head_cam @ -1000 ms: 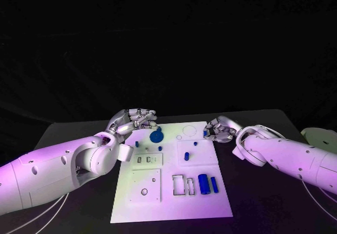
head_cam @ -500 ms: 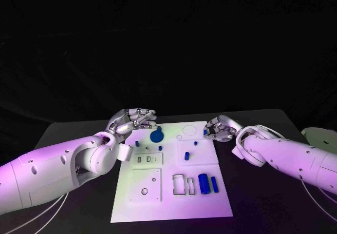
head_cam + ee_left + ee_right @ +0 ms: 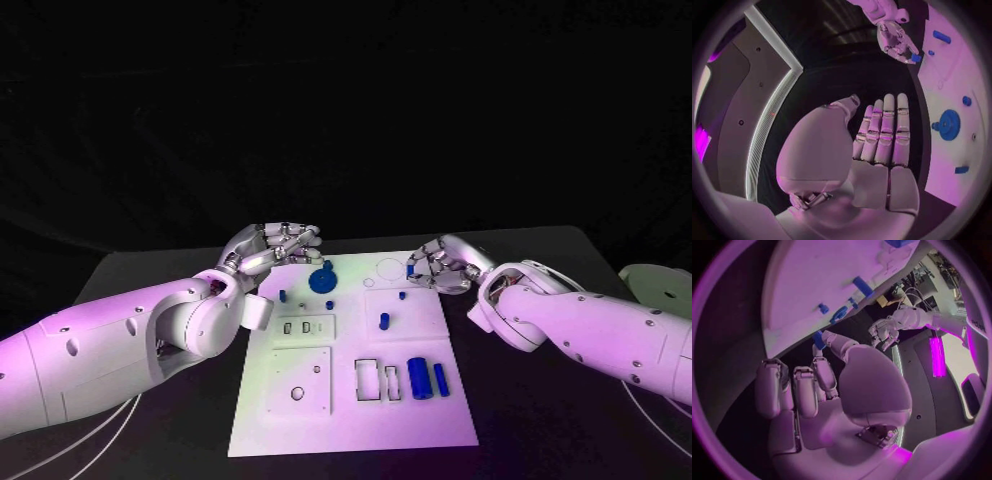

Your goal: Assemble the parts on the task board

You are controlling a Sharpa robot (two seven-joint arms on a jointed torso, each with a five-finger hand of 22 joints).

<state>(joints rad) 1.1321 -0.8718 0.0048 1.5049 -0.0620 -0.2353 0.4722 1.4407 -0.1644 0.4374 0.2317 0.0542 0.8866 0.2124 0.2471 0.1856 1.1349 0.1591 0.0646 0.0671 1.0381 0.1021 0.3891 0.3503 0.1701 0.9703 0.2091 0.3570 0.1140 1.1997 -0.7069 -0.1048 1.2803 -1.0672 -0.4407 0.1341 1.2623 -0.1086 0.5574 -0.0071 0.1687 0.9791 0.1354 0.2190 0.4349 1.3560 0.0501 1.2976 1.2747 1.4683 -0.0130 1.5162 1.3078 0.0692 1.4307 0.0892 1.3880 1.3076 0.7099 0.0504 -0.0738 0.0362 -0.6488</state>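
The task board (image 3: pixel 361 400), a white plate, lies in the middle of the black table (image 3: pixel 534 420), with small blue parts on it: a round disc (image 3: pixel 322 279) near the far edge, two upright bars (image 3: pixel 427 377) nearer the robot. The right hand (image 3: pixel 437 266) hovers over the board's far right corner, pinching a small blue peg (image 3: pixel 819 339) between thumb and finger. The left hand (image 3: pixel 277 247) hangs just beyond the far left corner, fingers straight and together, holding nothing.

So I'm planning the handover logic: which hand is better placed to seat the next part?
Probably the right hand: it pinches a small blue part at the task board's far edge. The left hand holds nothing, fingers straight in its wrist view.
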